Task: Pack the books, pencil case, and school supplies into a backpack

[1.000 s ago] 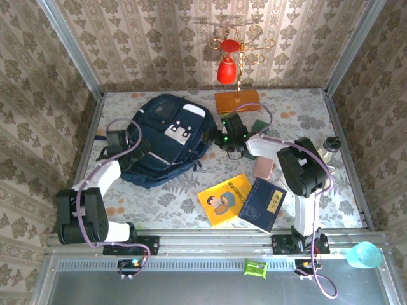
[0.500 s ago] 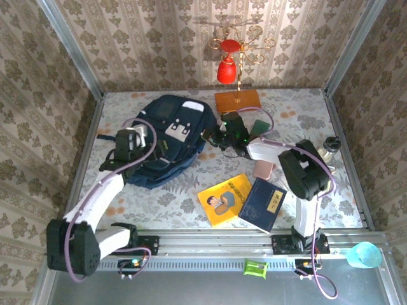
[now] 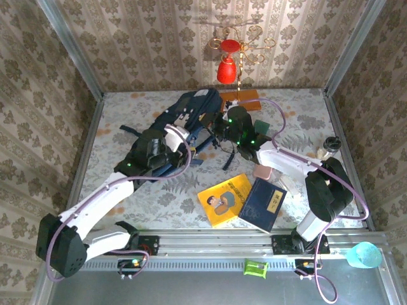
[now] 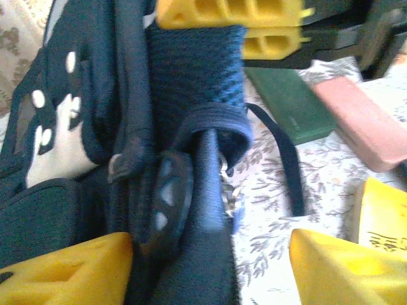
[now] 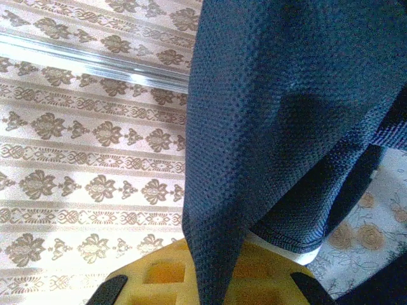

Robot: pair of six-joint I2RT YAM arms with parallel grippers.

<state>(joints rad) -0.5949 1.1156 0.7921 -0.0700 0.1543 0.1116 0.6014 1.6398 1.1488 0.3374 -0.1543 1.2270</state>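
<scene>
Plainly the backpack (image 3: pixel 189 114) is tipped up off the table (image 3: pixel 108 121) toward the back middle, its upper end raised near the rear wall. The right gripper (image 5: pixel 213 276) is clamped tight on the backpack's navy mesh, which runs up from between its yellow fingers (image 5: pixel 137 279) in the right wrist view. The left gripper (image 4: pixel 210 244) stands with its jaws well apart astride the bag's edge, where a fabric loop (image 4: pixel 213 124) and a zip pull (image 4: pixel 230 197) sit. One of its fingers is clear of the cloth, with patterned table showing between, and it has no visible hold on anything. Just to the right of the bag lie a dark green piece (image 4: pixel 289 101) and a pink piece (image 4: pixel 362 124), near each other but apart. Closer to the arm bases, the yellow book (image 3: pixel 224 199) and the navy book (image 3: pixel 262 204) lie flat side by side, their edges meeting, both outside the bag.
</scene>
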